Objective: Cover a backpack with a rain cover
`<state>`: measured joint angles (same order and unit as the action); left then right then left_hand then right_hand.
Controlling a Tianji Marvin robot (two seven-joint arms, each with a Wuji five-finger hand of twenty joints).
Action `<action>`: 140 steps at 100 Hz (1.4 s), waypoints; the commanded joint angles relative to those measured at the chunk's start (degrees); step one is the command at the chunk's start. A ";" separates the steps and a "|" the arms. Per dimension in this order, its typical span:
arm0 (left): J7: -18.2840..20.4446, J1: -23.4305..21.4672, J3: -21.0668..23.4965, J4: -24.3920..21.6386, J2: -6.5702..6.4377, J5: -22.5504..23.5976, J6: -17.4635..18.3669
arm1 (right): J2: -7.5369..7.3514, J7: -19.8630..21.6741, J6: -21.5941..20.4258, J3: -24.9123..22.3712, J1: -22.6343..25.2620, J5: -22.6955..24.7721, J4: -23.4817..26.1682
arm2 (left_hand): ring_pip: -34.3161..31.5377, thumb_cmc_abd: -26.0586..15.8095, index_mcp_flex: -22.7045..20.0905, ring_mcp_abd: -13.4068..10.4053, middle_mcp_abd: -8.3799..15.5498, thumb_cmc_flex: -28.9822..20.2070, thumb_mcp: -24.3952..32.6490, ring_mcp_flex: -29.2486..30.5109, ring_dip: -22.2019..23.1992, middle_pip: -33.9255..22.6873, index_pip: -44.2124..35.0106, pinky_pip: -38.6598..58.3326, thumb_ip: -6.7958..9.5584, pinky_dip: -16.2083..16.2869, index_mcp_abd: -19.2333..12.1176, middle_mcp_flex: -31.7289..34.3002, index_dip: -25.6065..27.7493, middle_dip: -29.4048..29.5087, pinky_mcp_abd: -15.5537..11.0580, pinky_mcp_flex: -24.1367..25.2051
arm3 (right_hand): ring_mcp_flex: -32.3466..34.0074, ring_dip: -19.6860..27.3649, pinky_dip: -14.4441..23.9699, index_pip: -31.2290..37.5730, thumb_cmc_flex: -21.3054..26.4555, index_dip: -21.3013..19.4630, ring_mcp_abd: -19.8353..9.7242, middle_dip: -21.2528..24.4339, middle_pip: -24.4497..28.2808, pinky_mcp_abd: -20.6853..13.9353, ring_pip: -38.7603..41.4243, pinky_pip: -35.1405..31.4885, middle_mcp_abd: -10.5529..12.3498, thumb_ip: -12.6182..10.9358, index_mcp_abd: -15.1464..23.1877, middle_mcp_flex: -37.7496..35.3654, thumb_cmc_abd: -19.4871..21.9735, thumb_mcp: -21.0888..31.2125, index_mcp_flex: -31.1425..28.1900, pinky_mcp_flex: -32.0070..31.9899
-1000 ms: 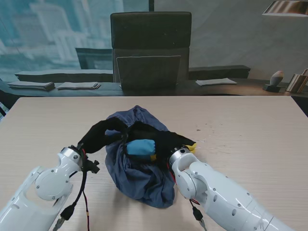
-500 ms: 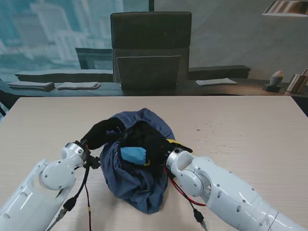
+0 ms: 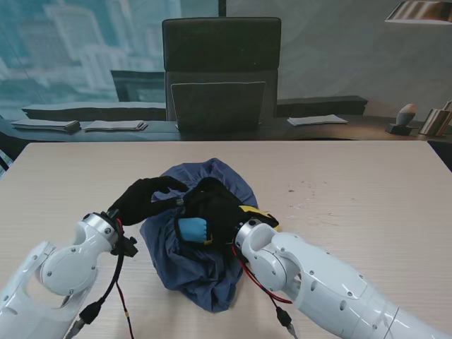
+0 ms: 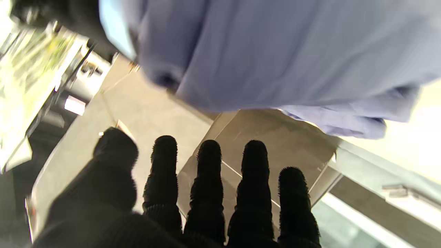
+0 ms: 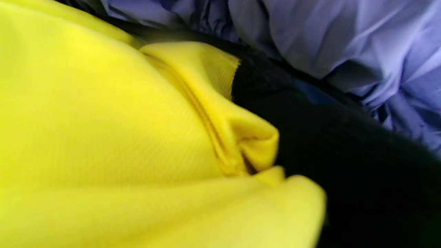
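At nine o'clock of the bundle on the table [image 3: 367, 176], left hand [image 3: 145, 199] in its black glove, reaching across the far-left shoulder of the rain cover [image 3: 187, 265]; from the left wrist view, fingers [image 4: 208, 172] straight and spread apart, gripping nothing, blue cloth hanging just beyond the tips. At table centre, rain cover as a crumpled blue-grey heap, lying under and around the backpack [image 3: 192, 229], of which black fabric, a light-blue patch and a yellow corner show. At three to four o'clock of that patch, right hand [image 3: 215, 208] buried in the folds, apparently closed on yellow backpack fabric with the cover bunched against it; right wrist view filled with yellow cloth and a seam, fingers hidden, so grip not fully confirmable. Cover judged thin, limp, light and rather slick: prone to sliding back and bunching, no stiffness to hold shape. Backpack judged soft, small and squashy, easily shoved about. Best hold judged at the cover's hem, pinched at two opposite points and stretched outward before hooking under the pack's edge. No brand, label or legible writing anywhere.
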<state>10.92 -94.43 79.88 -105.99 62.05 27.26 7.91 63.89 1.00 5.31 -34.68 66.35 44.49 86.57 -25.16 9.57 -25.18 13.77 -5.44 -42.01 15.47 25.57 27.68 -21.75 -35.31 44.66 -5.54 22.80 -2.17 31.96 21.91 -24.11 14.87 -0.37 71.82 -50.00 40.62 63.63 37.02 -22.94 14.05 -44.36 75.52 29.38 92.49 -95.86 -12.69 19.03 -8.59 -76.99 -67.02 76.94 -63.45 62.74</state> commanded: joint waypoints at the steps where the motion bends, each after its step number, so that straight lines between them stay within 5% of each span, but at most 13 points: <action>1: 3.97 -1.77 0.34 -3.07 -1.05 -2.14 -0.62 | 0.49 0.79 0.71 0.49 0.25 0.34 0.17 | 2.92 0.55 -0.07 1.28 -1.58 6.15 -4.03 -3.21 -1.70 1.74 3.83 -3.76 1.89 -2.04 2.40 -2.64 -2.02 1.42 1.82 1.49 | 3.38 -0.61 -0.55 1.90 2.41 -0.94 -13.51 -0.72 3.37 0.78 6.23 -2.91 -3.62 -1.27 0.95 -6.39 3.90 2.29 -1.30 2.04; 10: 12.72 -1.62 -0.02 -5.48 -2.82 -0.94 -1.77 | 0.57 0.99 1.42 0.96 -0.07 0.37 0.41 | 7.13 4.60 5.63 0.96 -0.76 3.93 -16.64 -9.17 -3.07 3.93 7.36 -10.05 2.82 -5.09 3.45 -9.09 -3.24 1.61 2.51 3.75 | 3.37 -0.56 -0.64 1.82 2.28 -0.90 -13.45 -0.68 3.32 0.82 6.15 -2.86 -3.62 -1.24 1.00 -6.38 4.22 2.00 -1.18 2.00; 20: 17.51 1.01 -2.69 -5.90 -4.25 11.37 -0.32 | 0.81 0.10 2.00 1.30 0.07 0.71 0.62 | 9.77 8.90 12.81 -1.15 -0.60 4.66 -17.01 -14.10 -3.81 5.38 9.64 -13.92 2.99 -6.04 5.21 -15.83 -4.10 2.08 1.40 4.97 | 3.37 -0.40 -0.80 1.54 2.07 -0.75 -13.28 -0.51 3.01 0.84 5.88 -2.72 -3.56 -1.06 1.32 -6.37 4.99 1.17 -0.88 1.95; 33: 18.87 4.84 -7.33 -4.15 -4.67 20.40 0.88 | 1.16 -1.63 3.18 0.90 1.15 1.02 1.33 | 6.33 11.46 11.45 -2.74 0.34 0.63 -14.73 -10.43 -1.40 1.27 5.66 -13.30 4.08 -4.70 4.94 -12.65 -2.65 0.17 0.36 4.07 | 3.37 0.03 -1.40 0.77 1.82 0.03 -12.97 -0.06 2.21 1.01 5.14 -2.05 -3.49 -0.54 1.75 -6.40 6.85 -1.22 -0.32 1.79; 46: 12.15 6.41 -9.79 0.17 -3.98 29.12 1.21 | 1.25 -2.84 3.14 -0.78 2.73 0.62 2.07 | -3.66 16.60 2.47 -3.24 5.81 6.13 17.60 0.13 4.39 -8.85 -9.18 -3.10 1.28 -1.73 -4.34 1.86 8.29 -7.99 -0.63 2.05 | 3.28 2.15 -4.43 -0.45 -0.08 1.95 -9.69 2.00 -2.35 4.12 1.07 3.41 -4.28 0.01 2.35 -6.42 10.16 -5.86 1.10 0.30; 49: 10.10 6.81 -10.25 1.65 -3.78 29.52 1.11 | 1.09 -2.80 2.83 -1.35 3.18 0.81 2.37 | -5.43 17.53 -0.26 -3.71 7.31 1.54 17.22 2.27 4.93 -10.91 -13.36 -1.69 -1.07 -1.06 -8.54 5.39 10.26 -9.65 -0.90 1.68 | 3.27 3.06 -5.72 -1.18 -1.02 2.47 -8.81 2.84 -4.25 4.83 -0.77 5.35 -4.25 0.25 2.84 -6.43 10.28 -6.81 2.00 -0.26; 53: 8.00 7.28 -10.71 3.36 -3.57 29.60 1.02 | 0.84 -2.71 2.26 -2.28 3.96 1.08 2.84 | -8.06 16.62 -5.12 -4.58 9.03 -6.73 11.71 5.15 5.62 -9.52 -20.50 -0.20 -0.84 -0.33 -15.51 12.26 12.41 -20.32 -1.40 1.41 | 3.24 4.97 -8.23 -2.75 -2.60 3.22 -6.97 4.63 -8.41 5.42 -4.58 9.26 -3.98 0.70 3.88 -6.43 10.58 -8.27 4.05 -2.54; 61: 4.63 7.60 -11.08 5.86 -3.26 30.38 0.77 | 0.18 -2.06 0.92 -4.56 5.78 1.63 4.00 | -10.91 15.14 -9.95 -3.61 10.16 -9.13 11.31 7.74 6.55 -4.84 -23.07 1.62 -0.98 0.56 -20.21 20.36 16.56 -27.38 -1.59 0.56 | 3.01 10.70 -8.21 -10.01 -6.10 1.78 -2.66 5.71 -16.15 3.32 -14.50 13.06 -3.25 0.50 6.89 -2.95 13.02 -11.14 7.77 -12.63; 65: 4.38 7.50 -10.89 6.48 -3.25 30.29 0.94 | -0.33 -1.41 -0.19 -5.83 6.60 2.65 4.50 | -11.12 15.10 -9.96 -3.74 10.19 -9.22 11.94 7.57 6.43 -3.50 -22.46 1.58 -1.19 0.57 -20.55 20.77 18.45 -28.77 -1.67 0.78 | 2.87 15.70 -6.53 -18.19 -9.39 -2.39 -1.09 4.56 -18.26 0.48 -22.34 14.86 -2.36 -1.37 8.96 2.34 14.83 -11.52 9.04 -19.23; 69: 3.63 7.23 -10.58 7.07 -3.24 30.47 1.19 | -1.02 -0.44 -1.69 -7.38 7.45 4.56 5.10 | -11.16 15.04 -9.66 -3.92 10.40 -9.38 12.33 7.35 6.38 -2.94 -22.72 1.50 -1.26 0.54 -21.41 20.91 19.84 -29.38 -1.76 0.96 | 0.40 19.08 -5.92 -28.93 -13.87 -12.11 -1.84 4.47 -19.74 -3.23 -30.13 16.33 -0.39 -8.13 10.80 8.53 17.20 -11.59 10.74 -25.71; 75: 1.46 6.51 -9.74 7.95 -3.16 31.87 1.95 | -1.96 0.35 -4.49 -10.21 9.01 8.02 6.03 | -10.82 15.85 -9.83 -5.91 11.36 -8.21 14.71 8.23 5.76 -1.17 -22.20 2.03 -1.88 0.78 -23.36 21.73 22.53 -30.35 -2.09 0.59 | -9.09 19.50 -6.14 -30.93 -18.22 -14.30 -5.17 5.54 -21.49 -7.86 -35.92 18.10 3.38 -9.44 14.28 18.39 19.34 -14.24 18.81 -34.34; 102: -8.78 1.83 -3.94 11.44 -2.12 31.71 2.20 | -2.59 -8.34 -17.13 -23.05 15.78 13.85 6.99 | -9.78 19.04 -11.94 -5.80 11.59 -6.43 20.40 8.12 4.87 1.07 -21.48 2.33 -2.97 0.94 -25.61 22.83 25.12 -28.46 -1.81 0.70 | -45.92 22.23 -6.11 -26.19 -29.68 -5.85 -12.56 17.29 -26.16 -17.03 -46.67 28.61 8.72 -7.89 17.25 53.72 18.63 -13.71 44.24 -62.26; 140: -11.01 2.52 -1.85 16.18 -1.64 28.68 0.62 | -2.79 -5.89 -20.82 -25.95 14.16 9.34 -0.68 | -7.99 19.45 -11.58 -5.00 8.78 -6.15 20.43 4.91 3.58 -5.55 -21.14 1.48 -2.77 0.47 -23.91 8.47 22.60 -8.82 -1.61 1.56 | -54.67 29.56 -7.65 -29.35 -32.58 2.37 -14.77 25.31 -35.44 -19.22 -62.47 41.21 8.29 -6.32 13.63 64.77 16.01 -10.56 56.12 -68.06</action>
<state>-0.99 -92.42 78.06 -90.58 60.38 55.72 9.06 61.53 -5.11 -17.63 -61.14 80.76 53.87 86.92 -34.00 31.44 -33.09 8.22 4.51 -45.53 29.52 31.24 32.17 -25.55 -50.39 45.39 -9.34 22.84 -22.38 45.10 42.83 -39.49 13.27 -0.37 18.58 -21.71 33.36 34.85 6.29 -21.81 -0.09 -20.32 41.94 11.15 31.93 -56.43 -4.72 11.74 5.58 -13.95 -49.79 64.67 -9.48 -4.24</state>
